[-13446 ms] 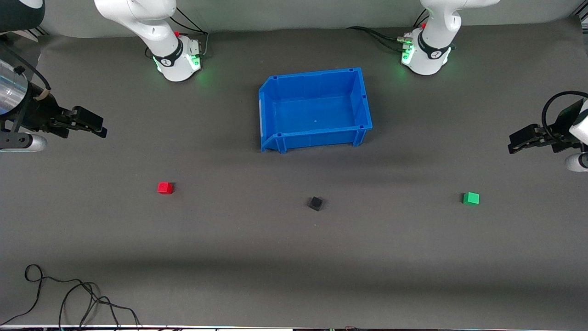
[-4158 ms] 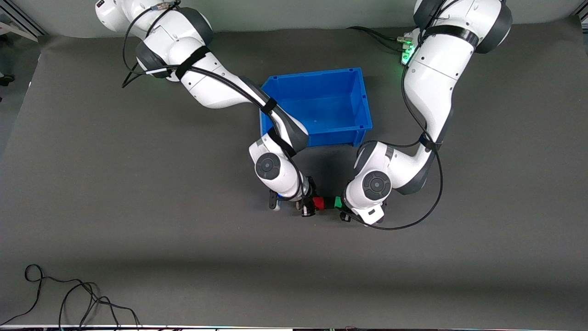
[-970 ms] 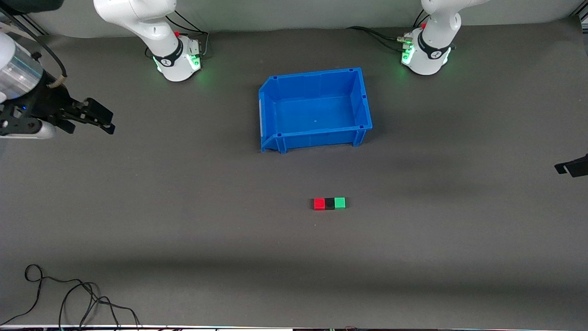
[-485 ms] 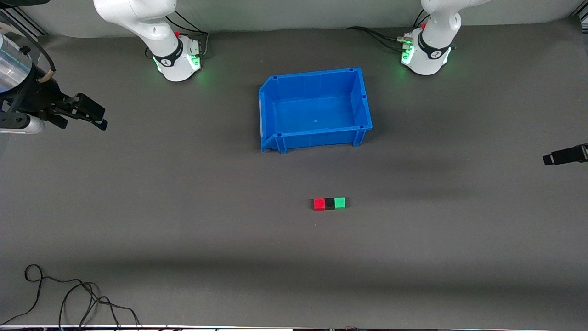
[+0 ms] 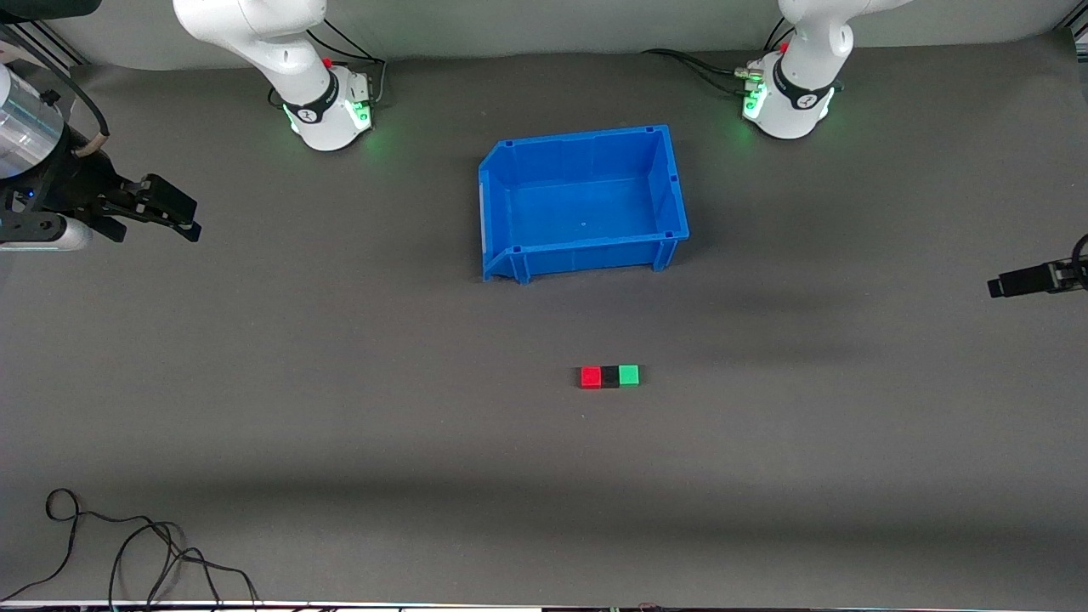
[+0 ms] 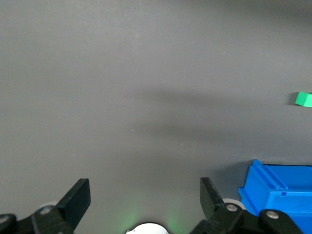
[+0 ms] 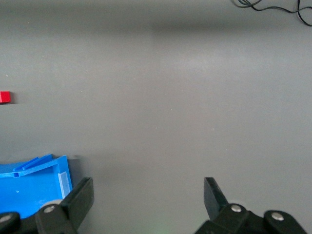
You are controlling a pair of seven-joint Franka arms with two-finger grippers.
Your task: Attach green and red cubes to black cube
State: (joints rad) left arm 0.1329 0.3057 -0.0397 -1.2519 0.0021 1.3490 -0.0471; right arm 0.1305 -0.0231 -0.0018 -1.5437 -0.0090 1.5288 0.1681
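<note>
Three cubes sit in a touching row on the dark mat, nearer the front camera than the bin. The black cube (image 5: 609,376) is in the middle. The red cube (image 5: 591,376) (image 7: 5,97) is on the side toward the right arm's end. The green cube (image 5: 629,375) (image 6: 303,99) is on the side toward the left arm's end. My right gripper (image 5: 189,223) (image 7: 148,187) hangs open and empty over the mat at the right arm's end. My left gripper (image 5: 999,286) (image 6: 145,187) hangs open and empty at the left arm's end. Both are well away from the cubes.
An empty blue bin (image 5: 582,200) (image 6: 280,195) (image 7: 29,183) stands between the arm bases and the cube row. A loose black cable (image 5: 127,552) (image 7: 273,6) lies at the table's near corner toward the right arm's end.
The left gripper has come slightly farther into view from the table's end. The right gripper has shifted slightly. The three cubes have not moved.
</note>
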